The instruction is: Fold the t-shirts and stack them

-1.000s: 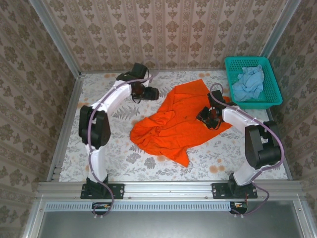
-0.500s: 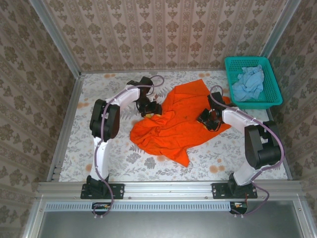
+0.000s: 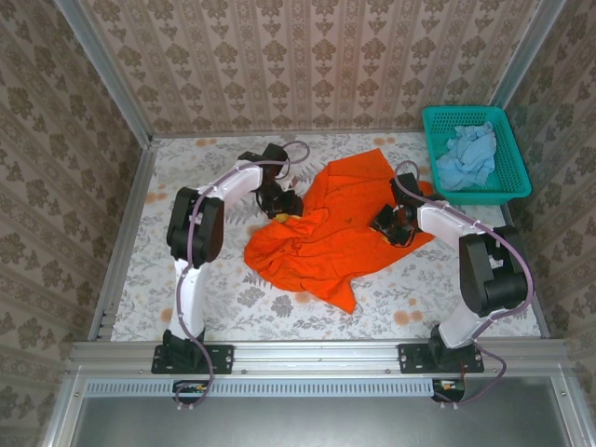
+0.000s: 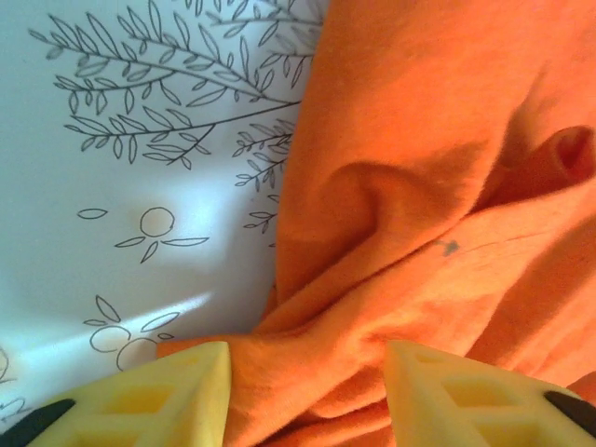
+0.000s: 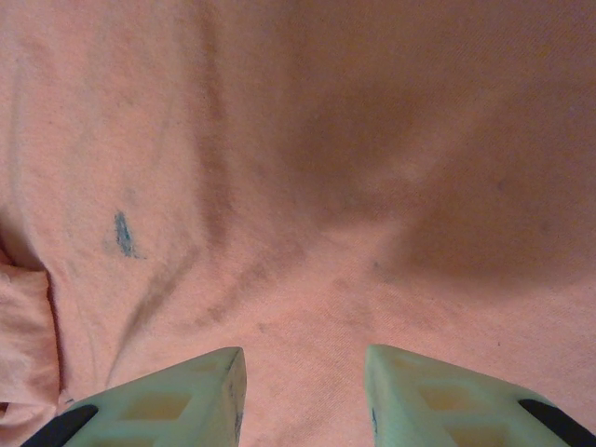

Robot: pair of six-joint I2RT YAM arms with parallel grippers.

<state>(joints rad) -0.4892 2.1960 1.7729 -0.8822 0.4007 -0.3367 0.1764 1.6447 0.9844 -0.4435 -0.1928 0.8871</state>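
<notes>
So the left gripper [image 4: 305, 363] has its two yellow fingers [image 4: 177, 391] standing apart, with a bunched ridge of the orange t-shirt [image 4: 419, 140] pushed up between them at the bottom of the left wrist view. Whether the cloth is really pinched or just sitting in the gap can't be told from that. Just left of the ridge the shirt's edge ends, and the white table [image 4: 112, 186] with its leaf-and-fruit print takes over the left half of the frame.

The right gripper [image 5: 303, 363] has its pale fingers [image 5: 168, 400] apart too. The cloth between them looks flat and unpinched, so it reads as open, tips low over the shirt. A tiny blue mark [image 5: 121, 233] sits on the fabric at the left middle of that view.

From the top camera the orange shirt lies crumpled and spread in the middle of the frame. The left gripper is at its upper left edge and the right gripper is on its right part. The left arm [image 3: 191, 233] and right arm [image 3: 484, 270] bend in from the bottom of the frame. The pale blue t-shirt [image 3: 466, 156] is a crumpled heap inside the teal basket [image 3: 480, 196] in the upper right corner, apart from the orange one
</notes>
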